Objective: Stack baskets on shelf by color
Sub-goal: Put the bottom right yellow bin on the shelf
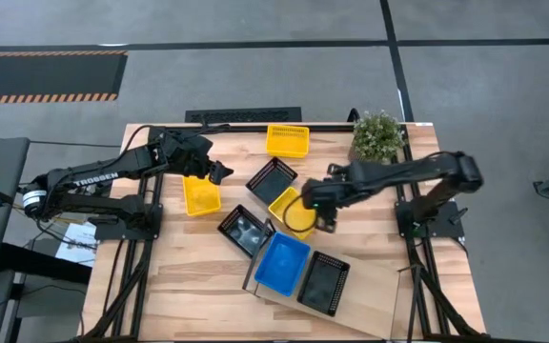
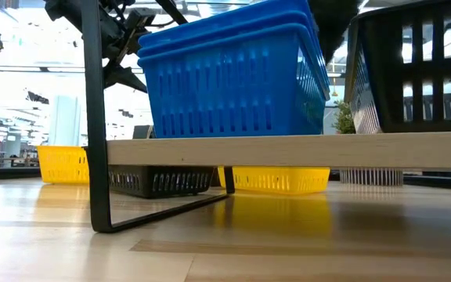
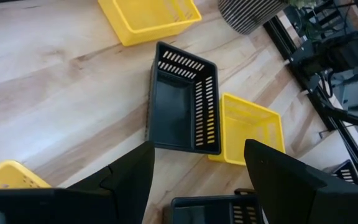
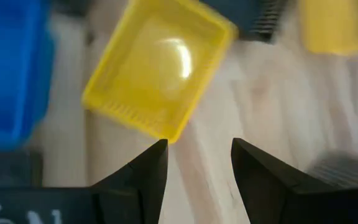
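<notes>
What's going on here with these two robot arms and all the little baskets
Two arms are sorting baskets onto a low wooden shelf. A blue stack and one black basket already sit on it. The right gripper, fingers open, hovers over a yellow basket on the table beside the shelf. The left gripper, also open and empty, hangs above another yellow basket. A third yellow basket and two black ones lie loose on the table.

In the low view we cannot count the blue baskets (image 2: 233, 74) nested on the shelf (image 2: 288, 150); the black basket (image 2: 417, 66) is cut off at the edge. The right wrist view is blurred throughout.
</notes>
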Robot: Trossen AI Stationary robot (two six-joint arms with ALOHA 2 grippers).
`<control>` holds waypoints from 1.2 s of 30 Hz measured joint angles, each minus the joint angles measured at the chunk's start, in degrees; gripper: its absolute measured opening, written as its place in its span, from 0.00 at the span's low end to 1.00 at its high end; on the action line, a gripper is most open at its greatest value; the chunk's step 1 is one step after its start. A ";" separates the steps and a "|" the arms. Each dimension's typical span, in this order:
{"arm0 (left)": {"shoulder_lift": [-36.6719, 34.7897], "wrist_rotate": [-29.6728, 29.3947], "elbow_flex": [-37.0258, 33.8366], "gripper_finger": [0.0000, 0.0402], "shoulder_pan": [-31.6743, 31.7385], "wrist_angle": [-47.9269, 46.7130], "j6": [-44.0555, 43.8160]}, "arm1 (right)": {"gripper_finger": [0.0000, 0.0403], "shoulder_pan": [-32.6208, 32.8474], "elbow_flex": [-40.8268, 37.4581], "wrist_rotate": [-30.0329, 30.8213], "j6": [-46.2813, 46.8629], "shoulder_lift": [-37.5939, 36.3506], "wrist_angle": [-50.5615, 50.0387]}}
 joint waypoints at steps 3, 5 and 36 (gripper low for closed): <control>0.00 -0.06 0.00 0.59 0.00 -0.04 0.00 | 0.48 -0.30 -8.83 -2.68 -9.35 -3.86 8.30; 0.00 -0.07 0.00 0.59 0.00 -0.02 0.00 | 0.47 -0.87 -13.32 -5.65 -14.56 -5.07 12.23; 0.00 -4.44 -0.02 0.59 0.02 -1.49 -0.57 | 0.12 -2.49 -19.23 -11.26 -31.84 7.42 22.28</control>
